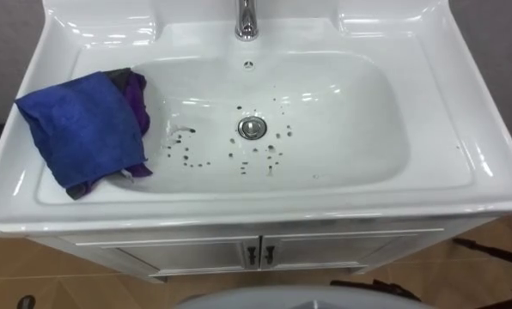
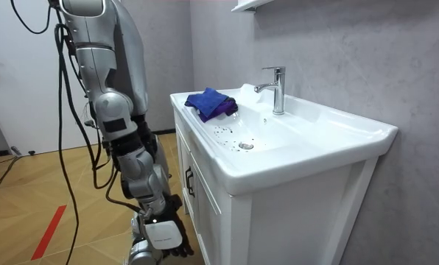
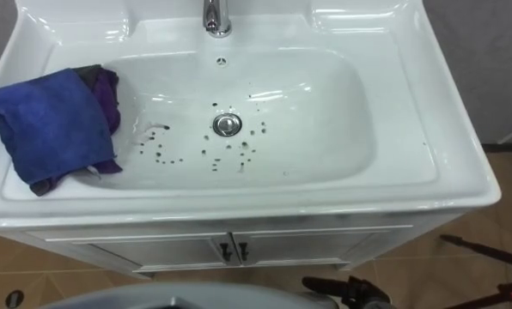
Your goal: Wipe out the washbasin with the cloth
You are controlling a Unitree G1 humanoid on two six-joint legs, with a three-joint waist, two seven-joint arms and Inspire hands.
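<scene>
While specks [image 1: 187, 159] ring the drain [image 1: 252, 128], cloth [image 1: 80, 129] drapes the basin [image 1: 428, 163]'s left rim.

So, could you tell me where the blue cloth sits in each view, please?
Left eye view: blue cloth on the basin's left rim.
Right eye view: same left rim.
Room view: basin's far end, left of the faucet.
Shared landmark: the faucet.

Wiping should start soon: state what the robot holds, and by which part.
Nothing, as far as shows. The blue cloth lies free on the left rim of the basin, no hand on it; the right hand hangs beside the cabinet.
</scene>
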